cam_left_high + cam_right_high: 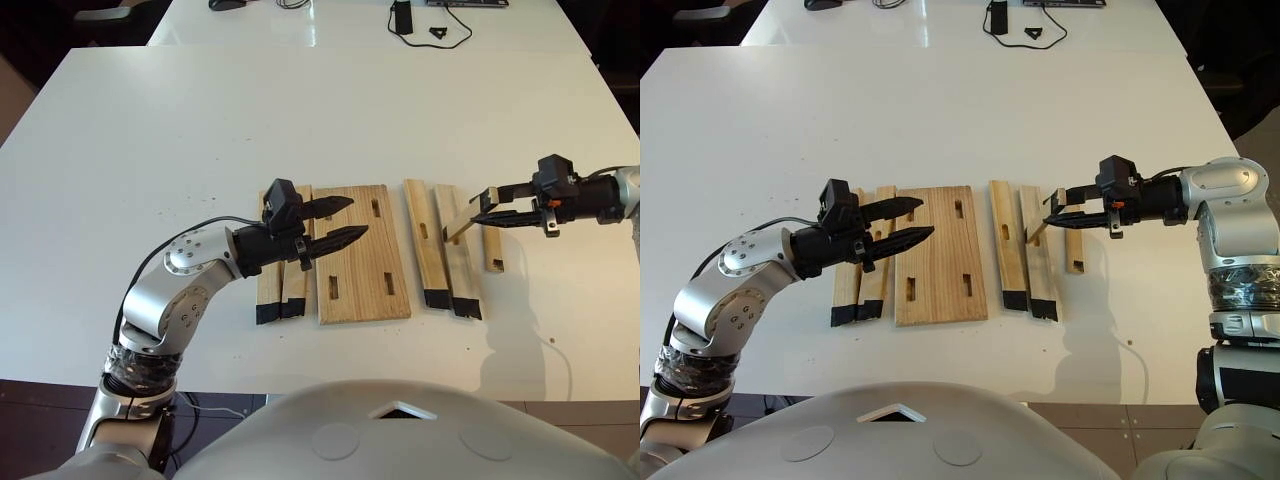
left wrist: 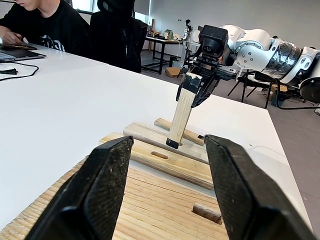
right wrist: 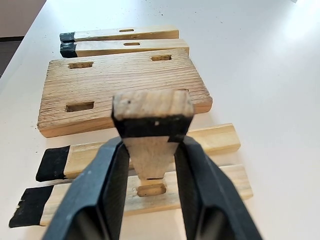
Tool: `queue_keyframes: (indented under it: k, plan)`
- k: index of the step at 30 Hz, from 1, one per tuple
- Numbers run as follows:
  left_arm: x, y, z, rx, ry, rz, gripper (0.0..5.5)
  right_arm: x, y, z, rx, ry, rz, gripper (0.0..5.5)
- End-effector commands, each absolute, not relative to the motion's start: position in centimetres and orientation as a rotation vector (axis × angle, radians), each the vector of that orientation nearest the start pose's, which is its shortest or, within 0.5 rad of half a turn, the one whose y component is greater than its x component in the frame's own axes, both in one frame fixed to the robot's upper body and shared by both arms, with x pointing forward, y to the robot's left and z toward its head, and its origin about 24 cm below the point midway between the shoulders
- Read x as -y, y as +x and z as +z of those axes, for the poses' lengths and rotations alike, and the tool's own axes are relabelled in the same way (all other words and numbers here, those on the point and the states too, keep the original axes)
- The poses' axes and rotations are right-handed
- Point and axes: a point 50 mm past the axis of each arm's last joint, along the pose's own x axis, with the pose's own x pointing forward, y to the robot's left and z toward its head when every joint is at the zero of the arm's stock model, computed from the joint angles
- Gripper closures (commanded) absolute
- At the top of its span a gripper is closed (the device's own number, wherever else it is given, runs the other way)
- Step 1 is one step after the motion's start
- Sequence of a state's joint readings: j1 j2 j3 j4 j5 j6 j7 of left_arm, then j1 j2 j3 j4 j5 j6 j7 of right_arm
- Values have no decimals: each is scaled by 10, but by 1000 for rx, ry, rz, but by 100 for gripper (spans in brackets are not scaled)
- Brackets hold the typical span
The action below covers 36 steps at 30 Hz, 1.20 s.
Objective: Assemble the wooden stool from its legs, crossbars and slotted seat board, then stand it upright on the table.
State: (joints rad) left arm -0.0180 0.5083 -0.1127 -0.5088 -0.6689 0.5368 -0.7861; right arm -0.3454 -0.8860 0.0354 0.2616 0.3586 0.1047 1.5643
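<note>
The slotted seat board (image 1: 360, 250) lies flat mid-table. Two black-tipped legs (image 1: 280, 275) lie along its left side and two more (image 1: 437, 250) lie to its right. My left gripper (image 1: 355, 218) hovers open over the board's left edge, with nothing between its fingers (image 2: 100, 195). My right gripper (image 1: 478, 213) is shut on a short black-ended crossbar (image 3: 151, 130), held tilted upright. The crossbar's lower end (image 2: 173, 137) is just short of the slot of the outer right leg (image 3: 210, 187). Another crossbar (image 1: 493, 245) lies flat just right of the legs.
The white table (image 1: 200, 130) has broad free room behind and to the left of the parts. A second table behind carries cables and small dark items (image 1: 402, 18). The near table edge runs just below the legs' black tips.
</note>
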Motion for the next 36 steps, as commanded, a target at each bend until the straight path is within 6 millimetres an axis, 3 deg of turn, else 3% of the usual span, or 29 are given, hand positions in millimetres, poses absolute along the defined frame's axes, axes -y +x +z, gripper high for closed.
queue_keyframes:
  k: [1, 19, 36]
  plan:
    - [-129, 208, 117, -131, -108, -1196, 284, 266, 266, 140, -339, -372, 1369, 422]
    - [-129, 208, 116, -134, -101, -1195, 284, 278, 267, 145, -374, -427, 1346, 422]
    - [-128, 205, 116, -146, -113, -1200, 284, 275, 244, 106, -522, -434, 1442, 422]
